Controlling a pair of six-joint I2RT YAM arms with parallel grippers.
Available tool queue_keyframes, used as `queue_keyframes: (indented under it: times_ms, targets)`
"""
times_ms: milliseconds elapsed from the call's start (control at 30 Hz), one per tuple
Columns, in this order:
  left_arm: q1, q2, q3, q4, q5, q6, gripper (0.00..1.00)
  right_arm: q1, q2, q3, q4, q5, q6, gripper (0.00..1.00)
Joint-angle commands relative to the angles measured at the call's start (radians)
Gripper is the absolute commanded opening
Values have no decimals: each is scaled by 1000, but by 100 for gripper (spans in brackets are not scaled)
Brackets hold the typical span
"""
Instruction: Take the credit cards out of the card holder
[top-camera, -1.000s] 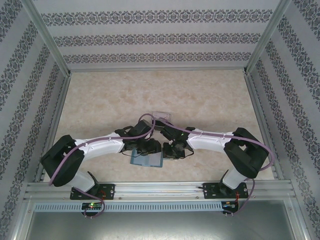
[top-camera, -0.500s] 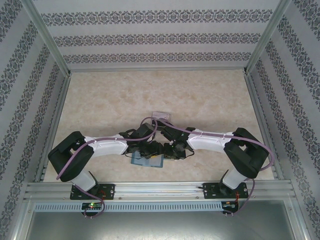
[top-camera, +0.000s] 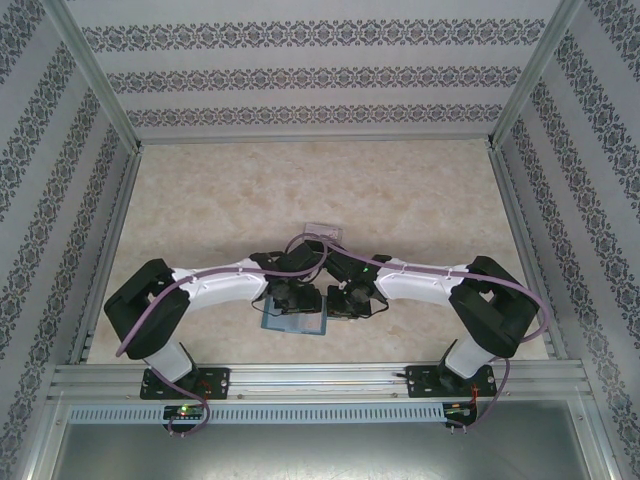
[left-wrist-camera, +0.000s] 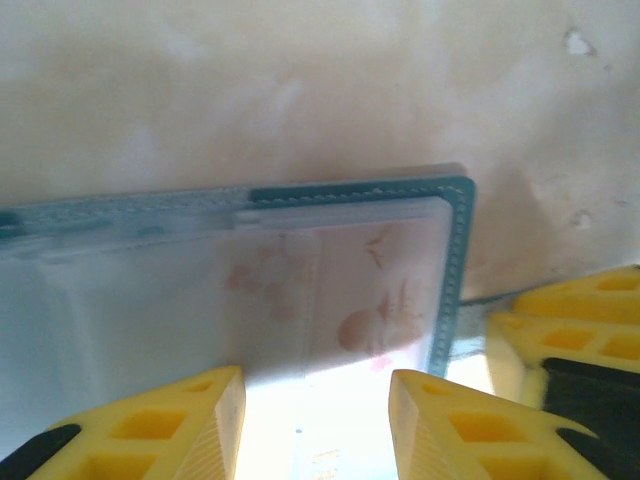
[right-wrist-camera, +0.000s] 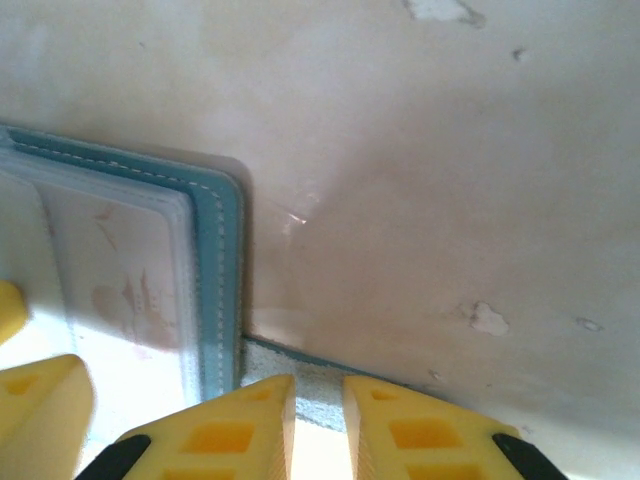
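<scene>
The teal-blue card holder (top-camera: 297, 323) lies open near the front edge, between both grippers. A pale pinkish-white credit card (left-wrist-camera: 370, 290) sits in its clear inner pocket, framed by the stitched teal border (left-wrist-camera: 456, 250). My left gripper (left-wrist-camera: 315, 385) hangs just over that pocket, yellow fingers apart, with only the bright inside of the holder between them. My right gripper (right-wrist-camera: 318, 390) is at the holder's right edge (right-wrist-camera: 215, 270), jaws nearly together on a grey-blue flap of it. The same card (right-wrist-camera: 120, 270) shows in the right wrist view. No dark card is visible.
A clear plastic box (top-camera: 322, 231) stands just behind the two wrists. Bare beige tabletop (top-camera: 320, 180) stretches to the patterned back wall. Metal rails (top-camera: 320, 375) run along the front edge, with patterned walls at both sides.
My left arm has drawn in toward the centre, its gripper staying over the open holder with its jaws a little wider. The right arm has held still.
</scene>
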Motion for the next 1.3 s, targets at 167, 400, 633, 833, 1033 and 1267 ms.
queue_keyframes:
  times_ms: [167,400,633,833,1033,1267]
  targets:
    - [-49,43,124,-298,-184,108,46,10,9,-15,-9,21,-7,23]
    - [-57,57,167,-355,-214,131,45,10,12,-10,-9,20,-10,23]
    - [-59,25,171,-339,-212,127,22,10,16,-2,-14,19,-15,23]
    - [-60,-5,162,-316,-201,121,13,10,18,-6,-15,19,-15,23]
    - [-58,17,141,-386,-274,146,15,10,17,-2,-24,20,-20,23]
    - [-57,63,132,-443,-316,171,24,10,11,-5,-28,22,-17,23]
